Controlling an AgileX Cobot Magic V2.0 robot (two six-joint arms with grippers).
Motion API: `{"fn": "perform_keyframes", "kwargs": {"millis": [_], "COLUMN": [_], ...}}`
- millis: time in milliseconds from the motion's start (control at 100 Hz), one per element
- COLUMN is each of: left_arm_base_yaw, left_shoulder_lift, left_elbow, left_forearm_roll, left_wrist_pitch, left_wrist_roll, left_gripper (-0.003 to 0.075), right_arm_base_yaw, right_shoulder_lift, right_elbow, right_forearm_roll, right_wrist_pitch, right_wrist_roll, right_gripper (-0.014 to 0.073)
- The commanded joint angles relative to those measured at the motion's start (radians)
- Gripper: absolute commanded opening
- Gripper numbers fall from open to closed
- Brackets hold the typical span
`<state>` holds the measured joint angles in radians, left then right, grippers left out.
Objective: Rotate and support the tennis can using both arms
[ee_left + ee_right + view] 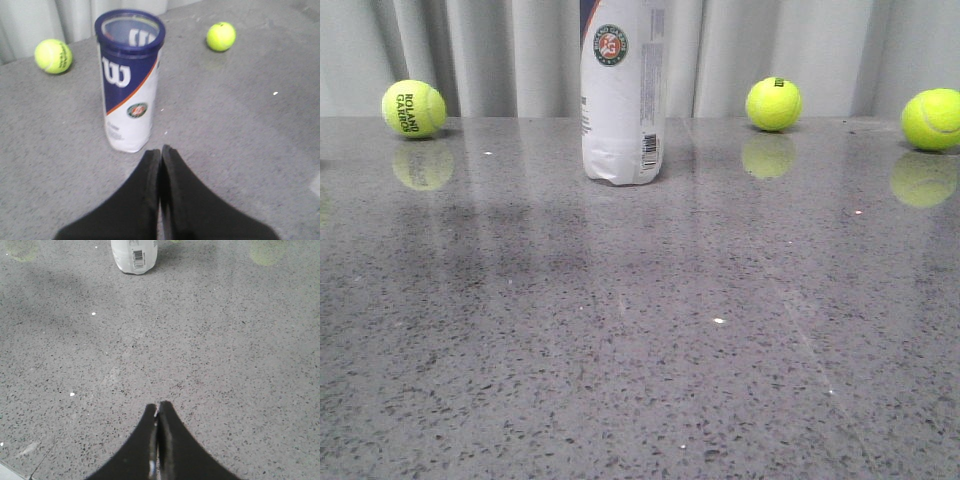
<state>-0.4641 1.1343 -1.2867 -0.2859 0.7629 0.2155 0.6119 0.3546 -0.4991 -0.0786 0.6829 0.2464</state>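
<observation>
Can [623, 95] upright on table [620, 350] | left claw [160, 151] pinched closed, high up and short of it | right claw [158, 407] closed, well back

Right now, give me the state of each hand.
Left hand: closed, holding nothing, short of the tennis can.
Right hand: closed, holding nothing, over bare table.

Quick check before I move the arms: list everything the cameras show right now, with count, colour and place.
tennis can: one, white and navy label with orange stripe, dark blue rim, upright at the back centre of the table
tennis balls: three, yellow-green, along the back; one left of the can, one right of it, one at the far right edge
table: one, speckled grey
curtain: pale grey, behind the table
left gripper: black, shut, short of the can, not touching
right gripper: black, shut, farther back
</observation>
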Motion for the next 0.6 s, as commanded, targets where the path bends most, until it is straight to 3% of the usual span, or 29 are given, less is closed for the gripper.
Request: {"fn": "perform_keyframes", "kwargs": {"millis": [0,590], "left_arm_base_yaw": [0.002,0.004], "left_shoulder_lift": [-0.049,-0.230], "left_elbow": [0.019,0.359], "left_forearm_roll": [0.019,0.173], "left_wrist_pitch": [-0.112,-0.604], "left_wrist_roll": [-0.013,-0.013], "left_gripper": [-0.0020,-0.0020], "right_arm_base_yaw": [0.001,0.001], "right_shoulder_lift": [0.007,0.007], "right_elbow": [-0.027,-0.027], "right_forearm_roll": [-0.018,-0.018], "right_wrist_pitch": [-0.071,-0.071], "right_wrist_roll": [-0.003,-0.003], "right_gripper": [-0.0069,-0.0069]}}
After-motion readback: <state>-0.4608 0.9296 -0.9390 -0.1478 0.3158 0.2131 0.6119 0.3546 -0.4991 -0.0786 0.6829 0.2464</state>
